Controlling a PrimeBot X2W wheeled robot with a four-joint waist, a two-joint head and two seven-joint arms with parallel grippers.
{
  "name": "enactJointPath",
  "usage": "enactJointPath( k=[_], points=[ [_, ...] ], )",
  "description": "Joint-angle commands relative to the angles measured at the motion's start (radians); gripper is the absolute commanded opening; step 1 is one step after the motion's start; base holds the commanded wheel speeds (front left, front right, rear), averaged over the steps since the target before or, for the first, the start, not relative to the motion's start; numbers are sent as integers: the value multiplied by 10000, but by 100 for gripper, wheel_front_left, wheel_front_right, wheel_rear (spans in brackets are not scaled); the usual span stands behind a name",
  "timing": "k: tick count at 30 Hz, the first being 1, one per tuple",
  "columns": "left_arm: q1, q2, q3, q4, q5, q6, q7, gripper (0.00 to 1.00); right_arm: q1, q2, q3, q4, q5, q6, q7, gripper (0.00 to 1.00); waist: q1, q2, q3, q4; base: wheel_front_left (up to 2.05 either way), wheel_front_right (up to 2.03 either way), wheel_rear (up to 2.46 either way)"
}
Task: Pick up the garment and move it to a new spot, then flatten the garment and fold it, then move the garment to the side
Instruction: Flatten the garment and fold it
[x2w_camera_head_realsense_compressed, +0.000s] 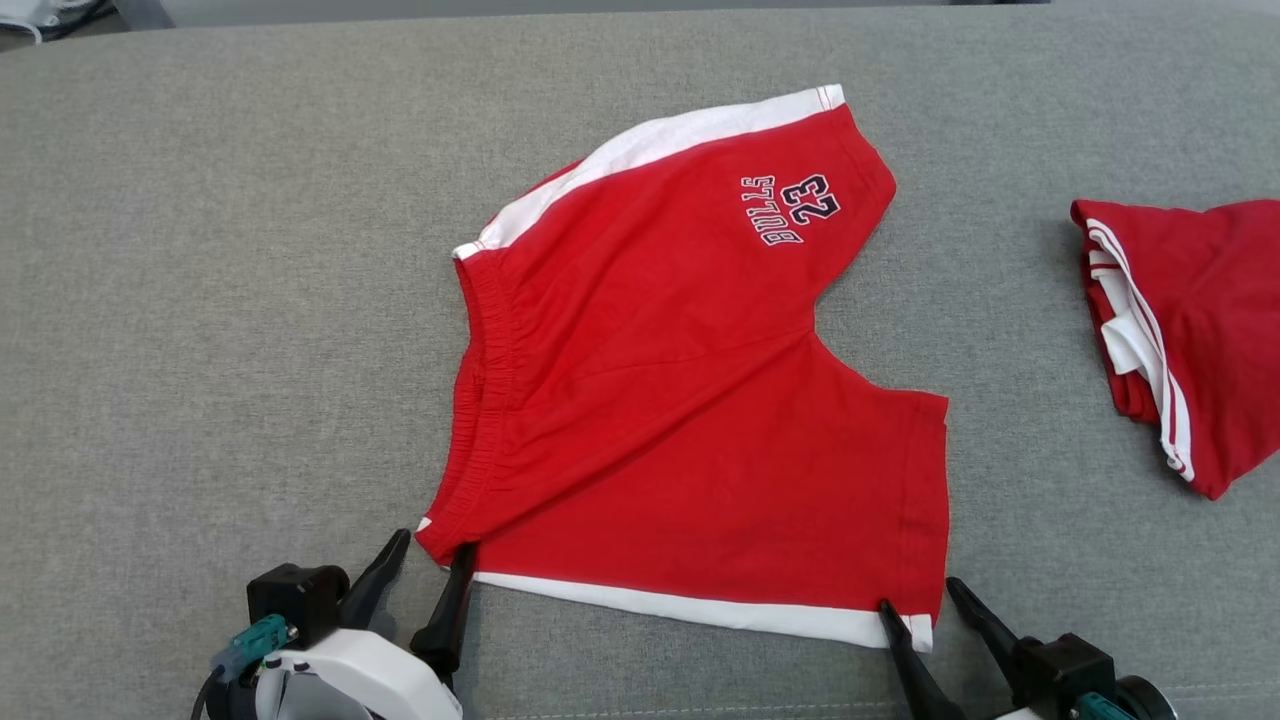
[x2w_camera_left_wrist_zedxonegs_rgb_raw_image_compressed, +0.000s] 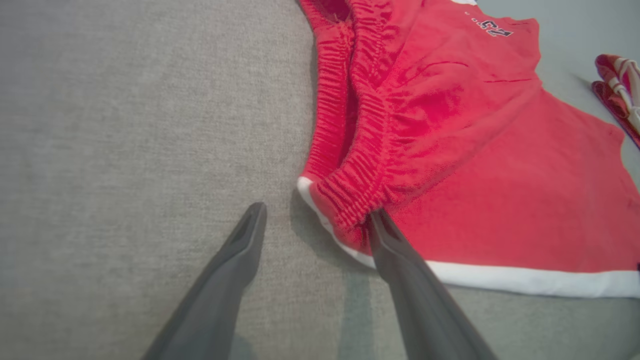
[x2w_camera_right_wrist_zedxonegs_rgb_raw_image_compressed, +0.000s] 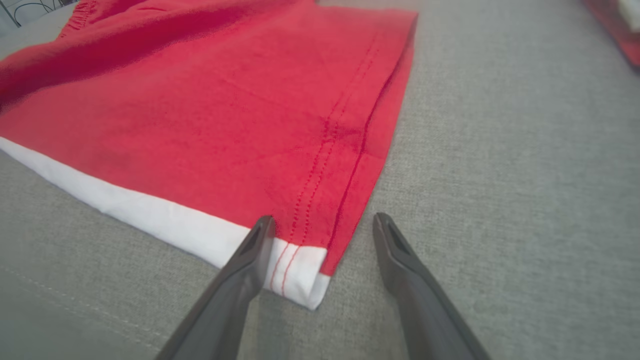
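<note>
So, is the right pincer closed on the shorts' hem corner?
No, the right pincer is open, fingers straddling the hem corner of the red shorts.

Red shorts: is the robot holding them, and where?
Nothing held: the open left gripper straddles the red shorts' waistband corner, the open right gripper their hem corner.

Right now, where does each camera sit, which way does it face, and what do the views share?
Head view: on the head, looking forward and down at red shorts on a grey surface; left gripper and right gripper, both open, at the near corners.
Left wrist view: on the left wrist, looking along its fingers at the waistband corner.
Right wrist view: on the right wrist, looking along its fingers at the hem corner.
Shared: all three show the red shorts.
</note>
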Motion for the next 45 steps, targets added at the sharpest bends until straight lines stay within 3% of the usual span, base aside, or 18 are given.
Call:
enactJointPath(
  k=[1,3,4,6,7,8,15,22,28,32,34,37,41,45],
  points=[
    [-506,121,400,-51,-131,-119,-149,100,-298,-67,318,-46,105,-2,-179,100,0,0,187,-108,0,0,0],
    [-616,62,443,166,-230,-227,-193,100,-449,-72,470,176,184,-2,-202,100,0,0,285,-160,0,0,0],
    [-662,13,484,255,-313,-286,-221,83,-528,-99,527,274,217,-2,-214,100,0,0,310,-171,0,0,0],
    [-762,-9,456,426,-324,-371,-227,0,-661,-152,607,476,269,-2,-229,38,0,0,346,-185,0,0,0],
    [-797,-51,463,480,-408,-472,-225,0,-712,-181,637,566,318,-2,-230,12,0,0,366,-176,0,0,0],
    [-845,-44,430,545,-396,-522,-211,0,-756,-217,703,660,380,-2,-215,0,0,0,375,-165,0,0,0],
    [-763,-126,308,633,-498,-653,-182,0,-693,-327,565,881,745,-2,-272,0,0,0,345,5,0,0,0],
    [193,-51,-132,11,-436,-453,52,0,515,-589,114,467,875,-2,-151,0,0,0,71,292,0,0,0],
    [1282,98,-132,-893,-584,146,165,0,1795,-843,-650,-557,707,-2,101,0,0,0,-194,339,0,0,0],
    [1732,410,-69,-1936,-517,624,354,0,2299,-1041,-1199,-2166,627,-2,523,0,0,0,-271,272,0,0,0],
    [1583,728,-54,-2355,-135,971,508,0,2153,-1133,-1515,-2994,785,-2,861,0,0,0,-254,266,0,0,0],
    [1214,980,82,-2968,2,1142,773,0,1432,-1488,-1788,-3937,1138,-2,1408,0,0,0,-158,317,0,0,0],
    [673,1076,219,-3311,-110,979,1023,0,227,-2033,-1646,-4352,1219,-2,1949,0,0,0,36,420,0,0,0],
    [-295,1055,448,-3281,-351,556,1196,0,-2012,-2690,-1089,-4039,1562,-2,2474,0,0,0,565,562,0,0,0]
  ],
)
